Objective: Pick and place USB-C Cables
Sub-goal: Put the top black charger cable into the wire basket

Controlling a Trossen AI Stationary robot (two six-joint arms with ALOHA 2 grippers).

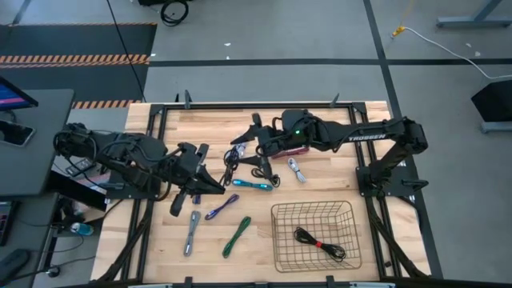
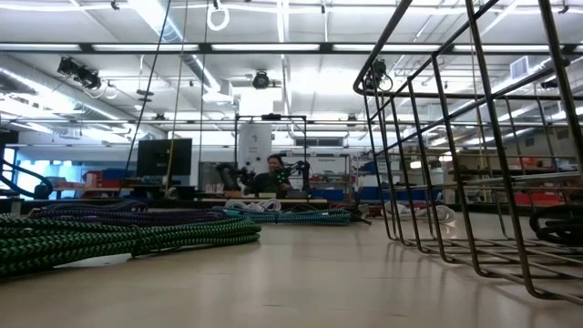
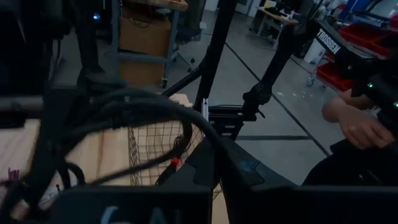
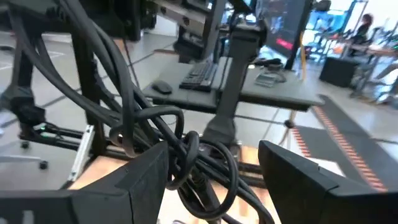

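My left gripper [image 1: 210, 172] is raised over the table's left half, shut on a black USB-C cable [image 1: 232, 164] whose loops show in the left wrist view [image 3: 155, 109]. My right gripper [image 1: 250, 152] faces it from the right, open, with its fingers on either side of the cable's coil [image 4: 196, 165]; no touch shows. On the table lie a teal cable [image 1: 252, 184], a silver one [image 1: 298, 168], a purple one [image 1: 222, 206], a grey one [image 1: 192, 232] and a green one [image 1: 236, 236]. Another black cable [image 1: 320, 242] lies in the wire basket [image 1: 276, 240]. My left gripper is shut on the black cable, but its own body hides the place of contact, so the part held cannot be told. The fingers come level from the table's left. The cable is lifted clear, and its loops [image 4: 186, 149] hang slack in front of the gripper.
The wire basket stands at the near right [image 2: 455, 137]. A maroon cable [image 1: 298, 150] lies under my right arm. A person's hand [image 3: 354, 121] shows beyond the table's right side. Bare wood shows at the far left and far right corners.
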